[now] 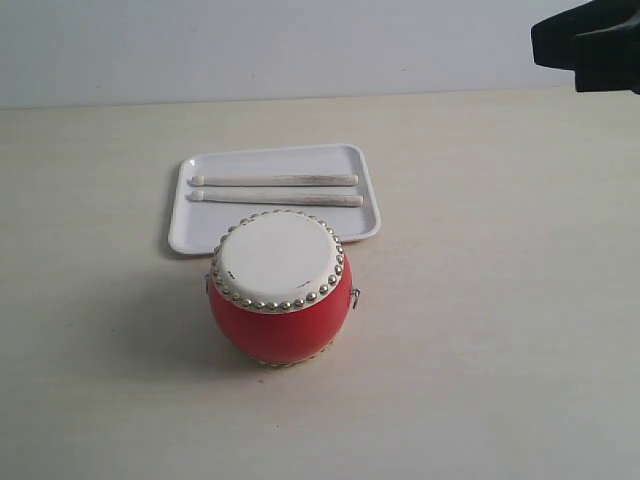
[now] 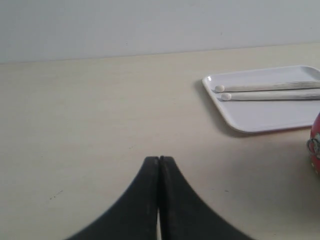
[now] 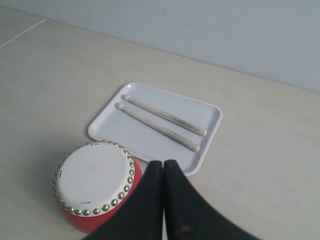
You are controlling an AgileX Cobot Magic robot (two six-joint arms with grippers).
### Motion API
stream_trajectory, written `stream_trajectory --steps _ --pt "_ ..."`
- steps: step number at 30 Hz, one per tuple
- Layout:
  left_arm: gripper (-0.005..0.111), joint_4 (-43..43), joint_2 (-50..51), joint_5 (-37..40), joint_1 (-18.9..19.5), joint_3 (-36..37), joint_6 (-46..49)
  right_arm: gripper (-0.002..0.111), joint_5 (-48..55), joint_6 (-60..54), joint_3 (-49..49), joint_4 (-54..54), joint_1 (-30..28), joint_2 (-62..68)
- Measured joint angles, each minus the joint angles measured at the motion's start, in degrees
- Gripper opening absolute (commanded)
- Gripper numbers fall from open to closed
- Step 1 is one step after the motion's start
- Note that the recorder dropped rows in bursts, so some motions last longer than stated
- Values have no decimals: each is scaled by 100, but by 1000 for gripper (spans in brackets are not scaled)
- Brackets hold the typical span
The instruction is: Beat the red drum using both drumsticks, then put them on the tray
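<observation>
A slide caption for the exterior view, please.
Both drumsticks lie in the white tray behind the red drum.

The left gripper (image 2: 159,160) and the right gripper (image 3: 163,163) each have two smooth black fingers (image 2: 142,202), narrow at the tips and curving wider toward the base.

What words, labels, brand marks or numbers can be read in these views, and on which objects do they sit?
No readable text in any view.
Red drum: no lettering; the few dark specks on its skin look like scuffs, not characters.
Drumsticks: only grey streaks, no print.
White tray: blank.
</observation>
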Motion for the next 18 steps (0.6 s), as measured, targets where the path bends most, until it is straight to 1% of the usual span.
stream_trajectory --steps 18 --pt "0 0 0 48 0 9 0 0 0 0 0 0 0 0"
